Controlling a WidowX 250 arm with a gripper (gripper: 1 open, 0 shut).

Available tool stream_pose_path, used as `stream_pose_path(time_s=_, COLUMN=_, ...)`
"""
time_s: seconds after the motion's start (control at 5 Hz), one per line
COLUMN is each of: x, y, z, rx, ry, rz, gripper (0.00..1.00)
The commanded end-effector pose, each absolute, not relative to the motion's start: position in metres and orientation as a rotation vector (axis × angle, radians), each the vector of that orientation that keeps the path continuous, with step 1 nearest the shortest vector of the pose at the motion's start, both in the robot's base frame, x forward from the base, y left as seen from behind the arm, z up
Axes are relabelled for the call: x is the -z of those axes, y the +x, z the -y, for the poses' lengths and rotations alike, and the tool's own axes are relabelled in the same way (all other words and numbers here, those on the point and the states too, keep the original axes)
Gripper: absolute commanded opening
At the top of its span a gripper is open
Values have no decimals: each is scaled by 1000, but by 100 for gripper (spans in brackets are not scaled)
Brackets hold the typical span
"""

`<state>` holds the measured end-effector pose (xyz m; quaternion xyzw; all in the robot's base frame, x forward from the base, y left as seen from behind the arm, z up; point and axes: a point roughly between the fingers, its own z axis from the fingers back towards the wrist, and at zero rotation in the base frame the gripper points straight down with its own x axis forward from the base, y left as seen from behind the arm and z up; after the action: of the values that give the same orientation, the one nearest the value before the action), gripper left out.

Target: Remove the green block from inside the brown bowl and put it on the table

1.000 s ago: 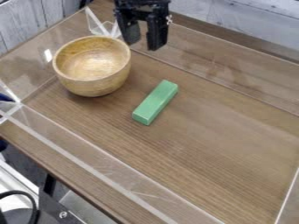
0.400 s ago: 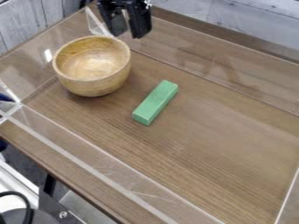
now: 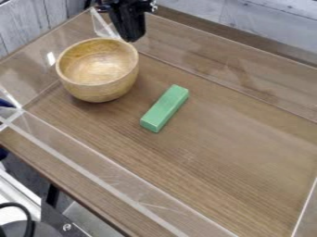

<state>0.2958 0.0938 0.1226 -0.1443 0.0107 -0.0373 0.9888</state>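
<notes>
The small bright green rectangular block [image 3: 165,108] is seen lying flat on the brown wood-grain table [image 3: 235,139], just beside the round tan wooden bowl [image 3: 98,68], which is empty. The placing step is judged done; only withdrawal remains. The black gripper [image 3: 129,26], beyond the bowl, is closed narrow, holding nothing.

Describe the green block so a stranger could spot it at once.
Start at the wood-grain table with its low clear walls. Right of the round tan bowl, and apart from it, the green block lies flat on the bare wood. It is the only bright green thing there, a short bar lying diagonally.
</notes>
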Motion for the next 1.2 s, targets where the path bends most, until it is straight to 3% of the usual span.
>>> stream_pose_path(time_s=0.0, x=-125, y=316, z=-87, rx=130, ry=-238, rz=3, gripper=0)
stream_pose_path(time_s=0.4, x=-95, y=333, z=-30, rx=277, ry=-196, rz=-59, gripper=0)
stream_pose_path(time_s=0.8, x=-91, y=334, z=-47, rx=224, ry=-234, rz=-81, gripper=0)
stream_pose_path(time_s=1.0, x=-81, y=344, z=-69, rx=230, ry=-236, rz=-77, gripper=0)
